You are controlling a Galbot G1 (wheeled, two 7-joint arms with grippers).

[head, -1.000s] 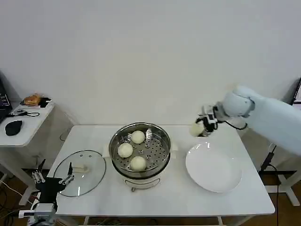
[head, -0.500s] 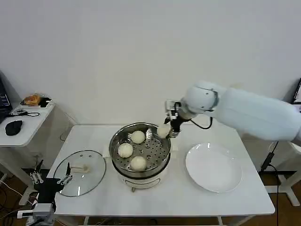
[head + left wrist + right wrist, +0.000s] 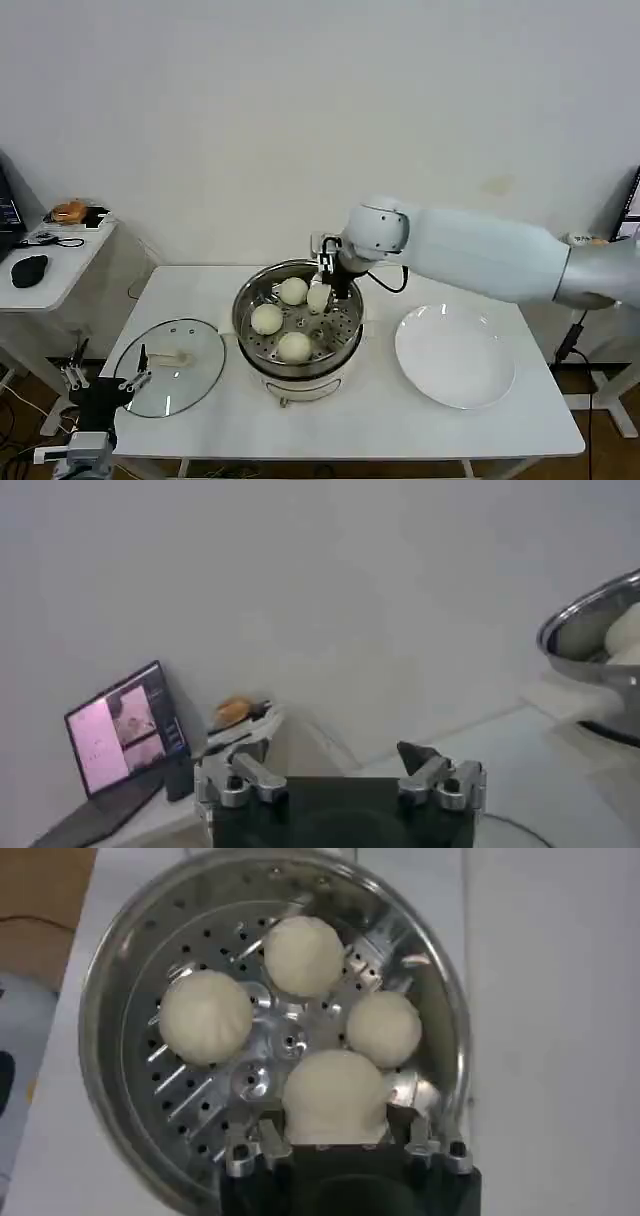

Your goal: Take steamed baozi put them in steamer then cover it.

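Swung my right arm leftward across table, away from white plate (image 3: 455,355). Right gripper (image 3: 320,293) went from beside plate's far edge, past steamer (image 3: 297,318) rim, to over perforated tray. Carried fourth baozi (image 3: 318,297) with it, clamped between fingers; it ended low over tray, just beside far bun, among three buns already in steamer. Arm's elbow and forearm followed, stretching across space above plate. Left gripper (image 3: 100,385) stayed still near glass lid (image 3: 170,366).
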